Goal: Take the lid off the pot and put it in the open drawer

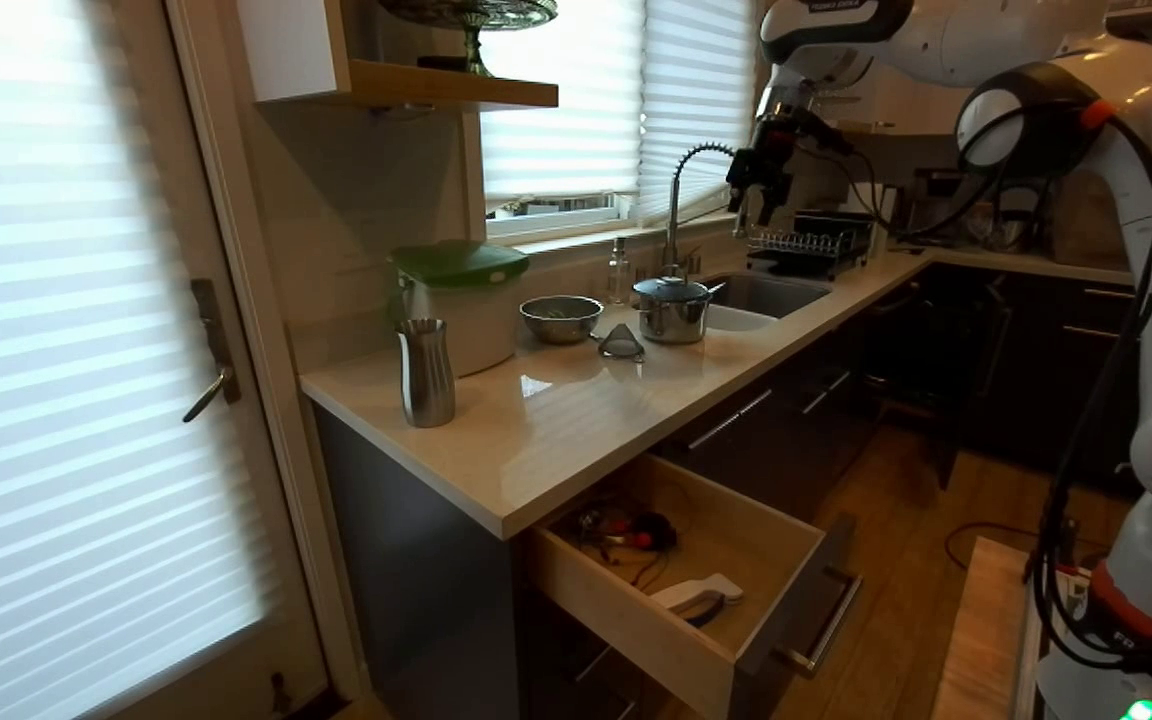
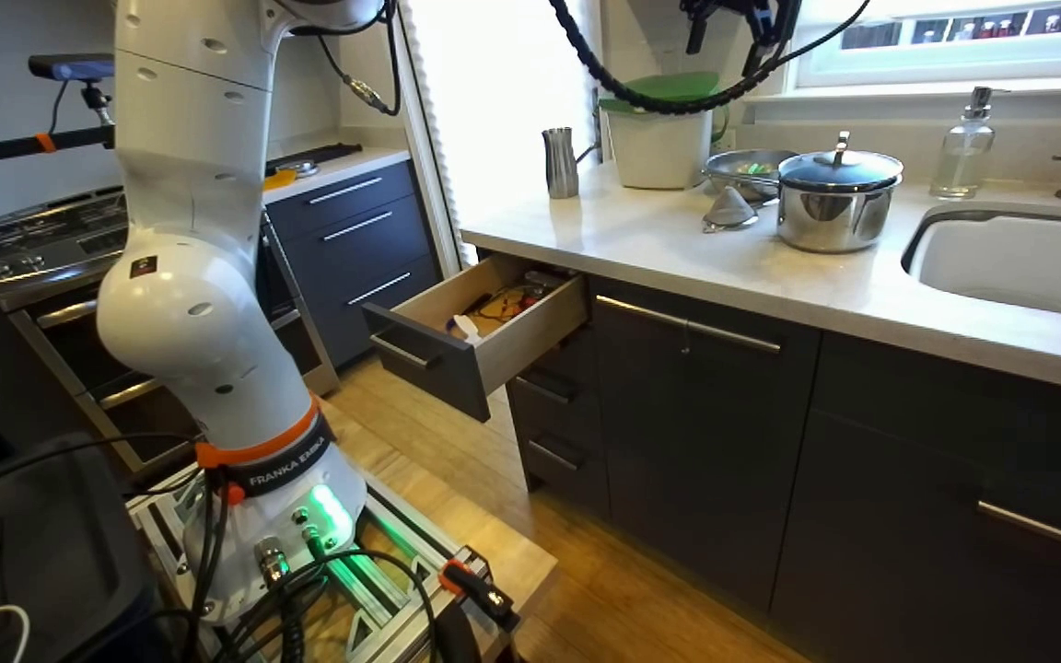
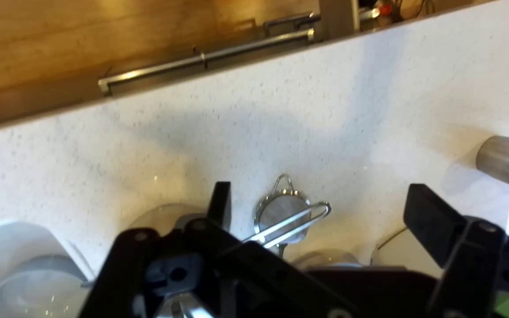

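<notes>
The small steel pot [image 1: 674, 323] stands on the counter beside the sink and also shows in an exterior view [image 2: 831, 219]. The round lid [image 1: 672, 290] sits on top of it, with an upright handle; it also shows in an exterior view [image 2: 841, 171]. In the wrist view the pot [image 3: 184, 305] is mostly hidden behind my gripper. The drawer [image 1: 626, 612] is pulled open below the counter, with utensils inside; it also shows in an exterior view [image 2: 538, 343]. My gripper [image 1: 754, 202] is open and empty, raised high above the counter; it also shows in the wrist view [image 3: 320, 192].
A strainer [image 1: 621, 344] lies beside the pot. A steel bowl [image 1: 562, 322], a bin with a green lid [image 1: 461, 312] and a tall steel canister [image 1: 426, 378] stand on the counter. The sink [image 2: 1032, 269] and a soap bottle [image 2: 963, 155] are close to the pot.
</notes>
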Available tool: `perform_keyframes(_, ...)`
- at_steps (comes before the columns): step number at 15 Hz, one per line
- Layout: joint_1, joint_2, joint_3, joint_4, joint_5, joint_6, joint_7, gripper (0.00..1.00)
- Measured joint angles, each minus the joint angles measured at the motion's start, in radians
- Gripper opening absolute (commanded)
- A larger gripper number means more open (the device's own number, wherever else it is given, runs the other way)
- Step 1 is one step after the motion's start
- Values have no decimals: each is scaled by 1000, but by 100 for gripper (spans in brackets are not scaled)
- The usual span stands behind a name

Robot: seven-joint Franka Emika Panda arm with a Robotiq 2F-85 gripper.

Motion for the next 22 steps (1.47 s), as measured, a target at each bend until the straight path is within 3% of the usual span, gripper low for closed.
perform_keyframes(5, 0, 100, 30, 66, 4, 266, -188, 100)
perform_keyframes(8, -45, 216, 105, 151, -7, 388, -243, 100)
perform_keyframes(10, -59, 290, 110, 201, 0, 408, -239, 100)
perform_keyframes(16, -50, 273, 109, 200, -1, 446, -240, 100)
perform_keyframes(20, -36, 310, 110, 174, -1, 745, -282, 100)
perform_keyframes(22, -34, 341, 114, 172, -1, 813, -293, 100)
